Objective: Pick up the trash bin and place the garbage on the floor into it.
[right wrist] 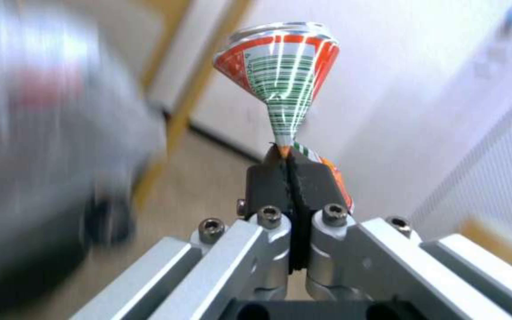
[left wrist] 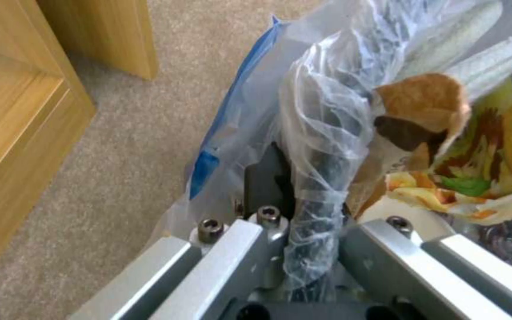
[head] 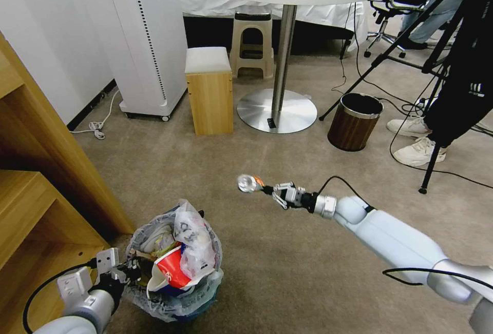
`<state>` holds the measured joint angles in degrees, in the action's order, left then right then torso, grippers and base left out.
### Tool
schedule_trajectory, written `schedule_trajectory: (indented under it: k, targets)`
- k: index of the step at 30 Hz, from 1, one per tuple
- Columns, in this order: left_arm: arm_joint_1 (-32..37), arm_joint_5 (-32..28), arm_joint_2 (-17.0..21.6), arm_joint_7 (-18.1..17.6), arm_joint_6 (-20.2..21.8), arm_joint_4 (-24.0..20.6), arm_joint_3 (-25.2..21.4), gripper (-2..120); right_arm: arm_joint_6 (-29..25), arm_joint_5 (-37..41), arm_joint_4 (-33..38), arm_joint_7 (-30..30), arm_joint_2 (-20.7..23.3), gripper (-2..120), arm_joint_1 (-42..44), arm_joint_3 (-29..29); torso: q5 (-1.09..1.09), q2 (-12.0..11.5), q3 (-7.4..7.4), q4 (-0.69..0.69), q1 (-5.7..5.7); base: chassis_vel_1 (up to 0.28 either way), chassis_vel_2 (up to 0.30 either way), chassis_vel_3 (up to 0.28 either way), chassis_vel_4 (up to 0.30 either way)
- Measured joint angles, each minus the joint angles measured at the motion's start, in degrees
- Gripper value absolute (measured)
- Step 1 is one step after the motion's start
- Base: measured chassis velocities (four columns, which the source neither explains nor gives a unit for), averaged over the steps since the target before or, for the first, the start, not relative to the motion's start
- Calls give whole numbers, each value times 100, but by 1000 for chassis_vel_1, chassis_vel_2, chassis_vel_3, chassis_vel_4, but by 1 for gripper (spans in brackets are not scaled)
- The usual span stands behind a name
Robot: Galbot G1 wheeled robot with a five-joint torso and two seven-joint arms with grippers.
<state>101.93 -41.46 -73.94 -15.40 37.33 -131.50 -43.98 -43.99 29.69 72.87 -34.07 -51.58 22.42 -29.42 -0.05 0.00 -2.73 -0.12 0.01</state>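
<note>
Head view, beige carpet floor (head: 287, 272), left pincer (head: 134, 268) clamping trash bin (head: 174, 306) bag, right pincer (head: 268, 189) pinching crushed can (head: 248, 183)

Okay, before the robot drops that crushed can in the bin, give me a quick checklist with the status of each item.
1. Right gripper fingers pinching the crushed can: ok.
2. Left gripper clamped on the trash bin bag: ok.
3. Can above the bin opening: not ok, it hangs out over the floor.
4. Room in the bin: not ok, the red-white paper cup and other litter are heaped past the rim.
5. Grip firmness: cannot tell.
</note>
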Motion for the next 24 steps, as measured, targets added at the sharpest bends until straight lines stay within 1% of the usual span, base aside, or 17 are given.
schedule_trajectory:
  k: [3,4,5,7,8,9,10,11,13,15,17,18,21,23,24]
  targets:
    - [41,31,-12,2,16,-33,-8,0,206,316,855,-11,184,0,-187,-232,2,0,0,-1,0,0,0,0,0]
    - [41,31,-12,2,16,-33,-8,0,206,316,855,-11,184,0,-187,-232,2,0,0,-1,0,0,0,0,0]
    - [48,33,-11,2,19,-44,-7,0,245,376,1025,9,208,0,-265,-319,1,0,0,-2,0,0,0,0,0]
    - [90,42,-41,2,26,-100,-33,0,363,585,1488,103,205,0,-640,-728,0,0,0,-2,0,0,0,0,0]
    - [90,42,-41,2,26,-100,-33,0,363,585,1488,103,205,0,-640,-728,0,0,0,-2,0,0,0,0,0]
    - [109,52,-62,2,26,-118,-44,0,391,676,1591,114,185,0,-771,-876,-1,0,0,-2,0,0,0,0,0]
    - [161,75,-116,2,27,-173,-71,0,463,886,1786,159,101,0,-1048,-1234,-1,0,0,0,0,0,0,0,0]
    - [161,75,-116,2,27,-173,-71,0,463,886,1786,159,101,0,-1048,-1234,-1,0,0,0,0,0,0,0,0]
    - [188,87,-168,2,35,-244,-84,0,564,1189,1957,214,-43,0,-1407,-1721,-1,0,0,1,0,0,0,0,0]
    - [189,87,-171,2,37,-250,-84,0,576,1219,1972,225,-57,0,-1443,-1774,-1,0,0,1,0,0,0,0,0]
    - [195,81,-175,2,41,-303,-90,0,659,1447,2072,324,-185,0,-1753,-2319,0,0,0,-1,0,0,0,0,0]
    - [195,81,-175,2,41,-303,-90,0,659,1447,2072,324,-185,0,-1753,-2319,0,0,0,-1,0,0,0,0,0]
    - [197,69,-150,-2,41,-321,-118,0,748,1677,2257,437,-244,0,-1929,-2812,0,0,0,0,0,0,0,0,0]
    - [196,67,-147,-3,42,-321,-120,0,760,1708,2290,460,-244,0,-1940,-2856,0,0,0,0,0,0,0,0,0]
    - [183,59,-134,-3,42,-321,-123,0,818,1799,2424,562,-244,0,-1963,-3022,0,0,0,-1,0,0,0,0,0]
